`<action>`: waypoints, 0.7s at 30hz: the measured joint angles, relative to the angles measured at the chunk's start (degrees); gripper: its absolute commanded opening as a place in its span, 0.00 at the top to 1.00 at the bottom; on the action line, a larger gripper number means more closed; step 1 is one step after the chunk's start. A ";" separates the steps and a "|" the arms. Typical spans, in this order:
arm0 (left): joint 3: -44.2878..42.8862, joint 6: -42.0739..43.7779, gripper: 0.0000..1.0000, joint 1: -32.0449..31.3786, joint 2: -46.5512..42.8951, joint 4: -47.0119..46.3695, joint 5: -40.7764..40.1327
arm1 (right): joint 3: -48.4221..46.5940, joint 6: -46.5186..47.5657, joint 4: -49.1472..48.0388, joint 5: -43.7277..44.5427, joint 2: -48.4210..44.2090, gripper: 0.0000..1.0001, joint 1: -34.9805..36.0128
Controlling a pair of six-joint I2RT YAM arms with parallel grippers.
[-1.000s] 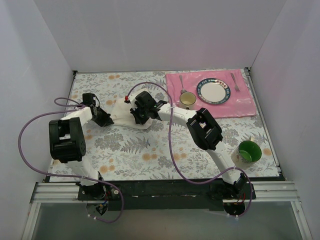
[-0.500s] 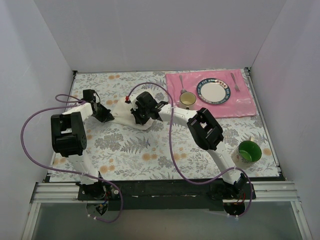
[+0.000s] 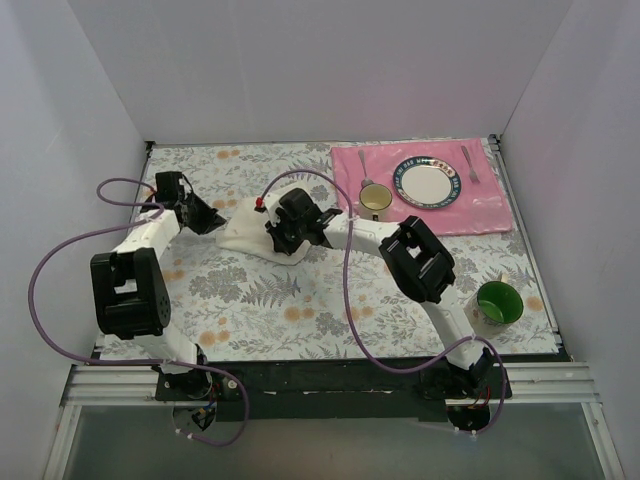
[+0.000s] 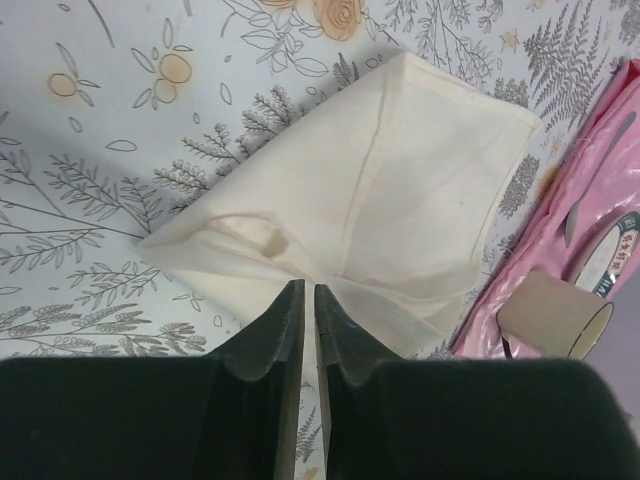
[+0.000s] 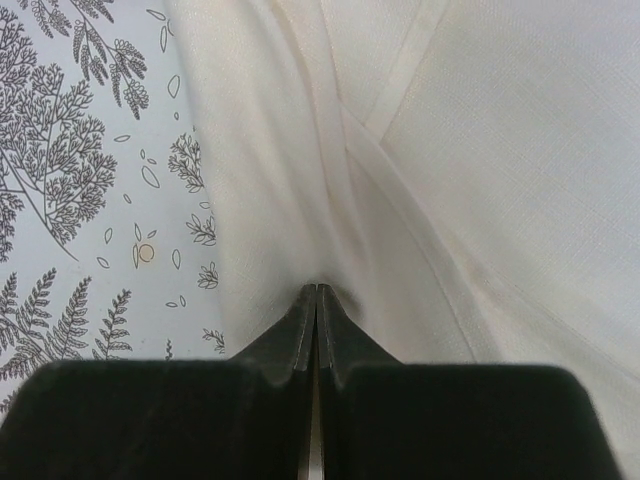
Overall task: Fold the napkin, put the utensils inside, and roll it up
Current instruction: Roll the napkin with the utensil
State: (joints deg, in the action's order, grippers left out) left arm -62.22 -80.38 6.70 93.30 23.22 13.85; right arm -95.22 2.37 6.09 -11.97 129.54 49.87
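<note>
The off-white napkin (image 3: 240,228) lies folded and creased on the floral tablecloth at centre left. It lies in the middle of the left wrist view (image 4: 380,200) and fills the right wrist view (image 5: 480,150). My left gripper (image 3: 210,218) is at its left edge, raised above the table, jaws nearly closed and empty. My right gripper (image 3: 283,238) is at its right side, jaws pinched on a pucker of cloth (image 5: 317,290). The knife does not show in any view.
A pink placemat (image 3: 480,205) at the back right holds a plate (image 3: 428,183), a spoon (image 3: 365,163), a fork (image 3: 470,163) and a small cup (image 3: 375,198). A green cup (image 3: 498,302) stands at the right front. White walls enclose the table.
My left gripper has lifted clear of the napkin's edge. My right gripper has barely moved and stays on the cloth.
</note>
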 measured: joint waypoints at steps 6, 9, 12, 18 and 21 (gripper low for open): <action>2.32 -1.09 0.94 -2.71 2.23 -2.12 3.91 | 2.62 1.73 -0.81 -1.42 -1.55 0.96 0.00; 4.63 -1.75 0.94 -5.81 2.89 -3.30 5.38 | 4.13 2.71 -1.84 -2.14 -2.27 0.97 0.00; 6.43 -1.99 0.95 -8.35 3.04 -4.42 5.92 | 6.47 3.72 -2.86 -3.04 -3.56 0.97 0.02; 9.84 -1.70 0.96 -9.57 4.22 -6.45 5.42 | 12.15 5.22 -4.76 -3.85 -7.02 0.97 0.37; 12.83 -1.90 0.96 -9.55 3.48 -8.55 5.99 | 15.04 6.05 -5.66 -3.58 -8.85 0.97 0.90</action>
State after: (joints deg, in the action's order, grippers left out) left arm -49.39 -82.28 -2.85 96.77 14.68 19.84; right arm -80.18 8.43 0.43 -15.55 120.68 50.76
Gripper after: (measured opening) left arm 0.043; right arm 0.039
